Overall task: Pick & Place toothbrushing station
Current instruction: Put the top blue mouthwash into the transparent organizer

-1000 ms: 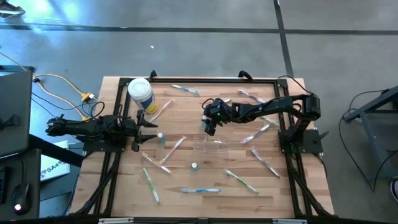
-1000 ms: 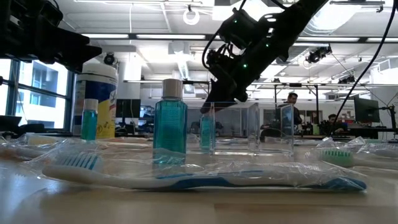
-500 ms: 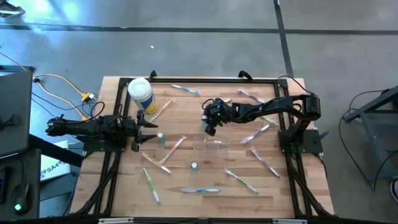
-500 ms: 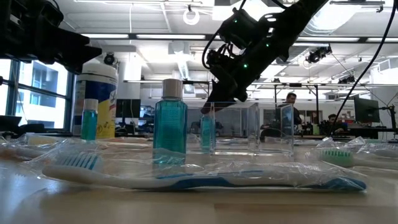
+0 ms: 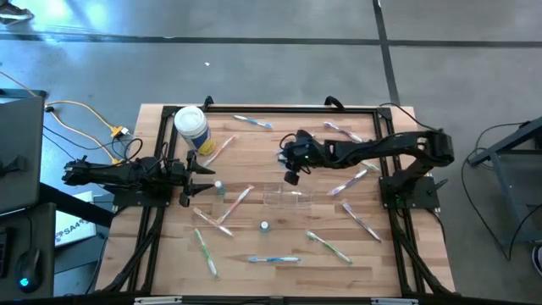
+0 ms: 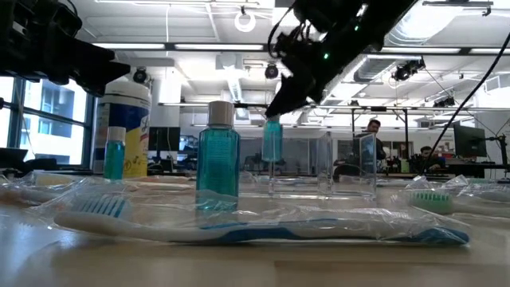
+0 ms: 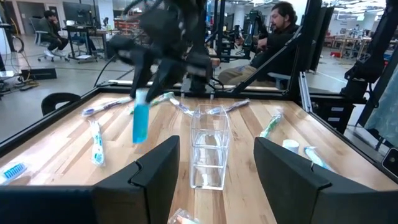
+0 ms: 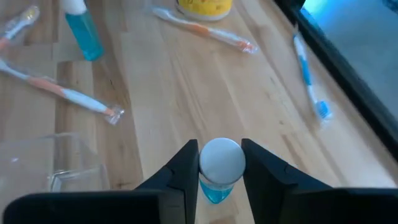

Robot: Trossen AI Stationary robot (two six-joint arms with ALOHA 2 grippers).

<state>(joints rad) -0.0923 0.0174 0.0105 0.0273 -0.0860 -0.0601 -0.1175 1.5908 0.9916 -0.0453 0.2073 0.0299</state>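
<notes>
Above table [image 5: 254, 144], right gripper [image 6: 280, 108] grips blue bottle [image 6: 272, 141].

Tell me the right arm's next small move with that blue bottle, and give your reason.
Probably carry it sideways over the clear organizer and lower it in. The right gripper is shut on the small blue bottle, which hangs clear of the table, beside the organizer. The left gripper waits at the table's left edge.

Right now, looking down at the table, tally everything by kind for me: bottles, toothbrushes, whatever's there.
Wrapped toothbrushes: 12
Small white-capped bottles of blue liquid: 3, one held off the table in the right gripper
Clear plastic holder: 1
White-lidded canister: 1
Total: 17
</notes>
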